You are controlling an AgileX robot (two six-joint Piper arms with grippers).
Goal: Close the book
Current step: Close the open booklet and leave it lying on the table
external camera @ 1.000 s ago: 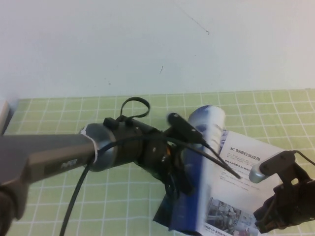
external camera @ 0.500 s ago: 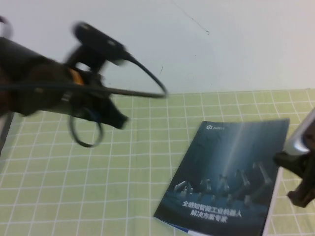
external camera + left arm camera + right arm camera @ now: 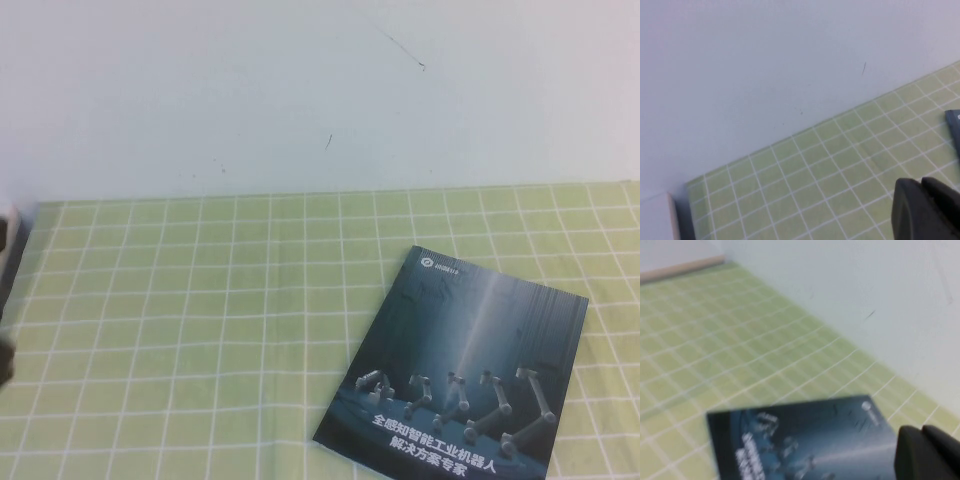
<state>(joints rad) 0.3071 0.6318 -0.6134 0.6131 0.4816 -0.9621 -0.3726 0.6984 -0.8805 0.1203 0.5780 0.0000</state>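
Lower right on the mat (image 3: 200, 300), book (image 3: 455, 370) lies closed, task looks done; left gripper (image 3: 921, 182) and right gripper (image 3: 921, 430), both outside the high view, pinched together, empty.

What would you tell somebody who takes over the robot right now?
Left gripper: shut, empty, above the green mat, out of the high view.
Right gripper: shut, empty, near the book, also out of the high view.
Book: closed, flat, cover up, on the mat's right side.
Done: closing. Left: nothing that I can see.
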